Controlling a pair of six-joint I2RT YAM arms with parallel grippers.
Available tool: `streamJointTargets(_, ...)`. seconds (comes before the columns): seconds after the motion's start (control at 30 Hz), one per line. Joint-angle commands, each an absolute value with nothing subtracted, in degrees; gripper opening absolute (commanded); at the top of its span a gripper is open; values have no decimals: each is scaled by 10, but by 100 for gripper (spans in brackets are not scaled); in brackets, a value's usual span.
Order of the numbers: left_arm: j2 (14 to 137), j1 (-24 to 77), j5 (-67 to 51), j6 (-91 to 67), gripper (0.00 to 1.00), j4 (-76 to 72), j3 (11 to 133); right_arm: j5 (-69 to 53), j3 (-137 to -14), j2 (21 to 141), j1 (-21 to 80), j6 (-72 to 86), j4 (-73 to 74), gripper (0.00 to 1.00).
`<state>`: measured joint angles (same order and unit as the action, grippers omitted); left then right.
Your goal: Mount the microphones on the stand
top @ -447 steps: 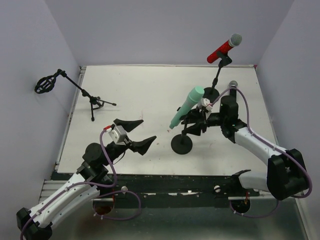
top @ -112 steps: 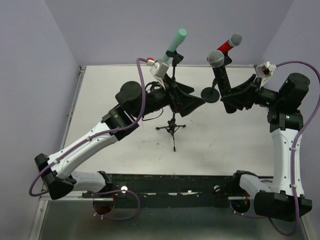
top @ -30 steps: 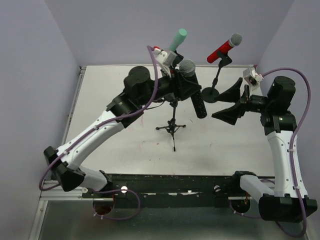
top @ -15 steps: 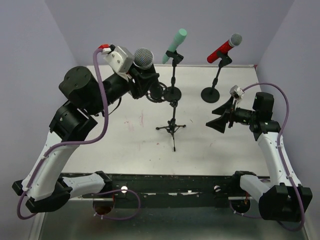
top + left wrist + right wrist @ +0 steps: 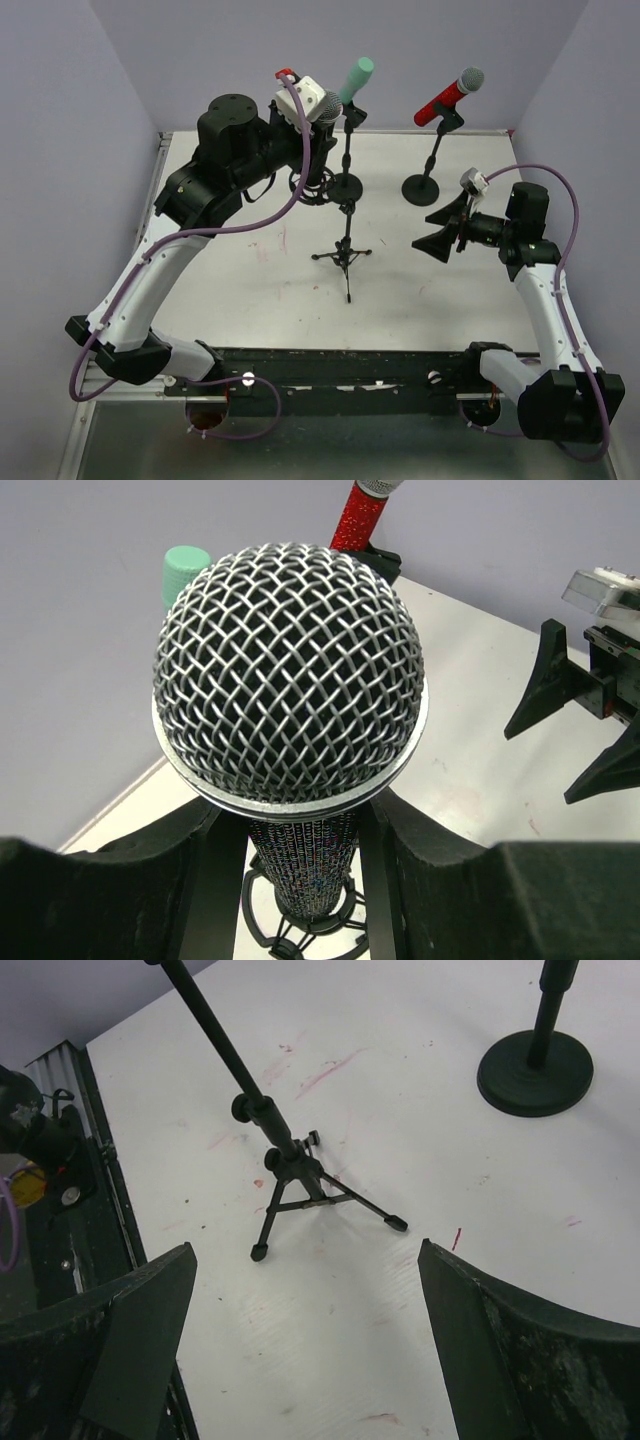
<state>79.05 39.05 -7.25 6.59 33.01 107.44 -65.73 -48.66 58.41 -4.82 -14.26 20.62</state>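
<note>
**While the black microphone hangs over its clip, two others are already up**

As we read it, the black microphone is the last one to attach. It stands upright, silver mesh head uppermost, with the left gripper clamped on its dark body just below the head. Its lower end sits at the shock-mount clip of the tripod stand. We cannot tell whether it has entered the ring or only hovers above it.

Half a second ago the left arm held this microphone near the clip, a little further left. It has since swung right, tipping the microphone more upright at the clip. A few seconds back the right gripper carried the microphone. Now its jaws stand wide apart and empty, drawn back to the right of the tripod, where it has not moved in the last half second. We take this to mean the handover is done and only the seating remains, a downward push along the clip's axis.

Behind, the mint-green microphone and the red microphone each sit tilted in the holder of a round-base stand.

Everything rests on a white table with faint red scuffs. Plain pale lilac walls close it in on three sides.
</note>
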Motion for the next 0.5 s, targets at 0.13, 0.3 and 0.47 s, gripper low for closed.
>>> streamJointTargets(0.13,782,383,-73,84,0,330,1088,-642,-490,587,-47,-155,200,99)
streamJointTargets(0.3,784,378,-96,75,0,334,1084,-641,-490,586,-47,-156,200,99)
streamJointTargets(0.47,773,359,-129,49,0,314,1052,-639,-490,584,-47,-158,201,99)
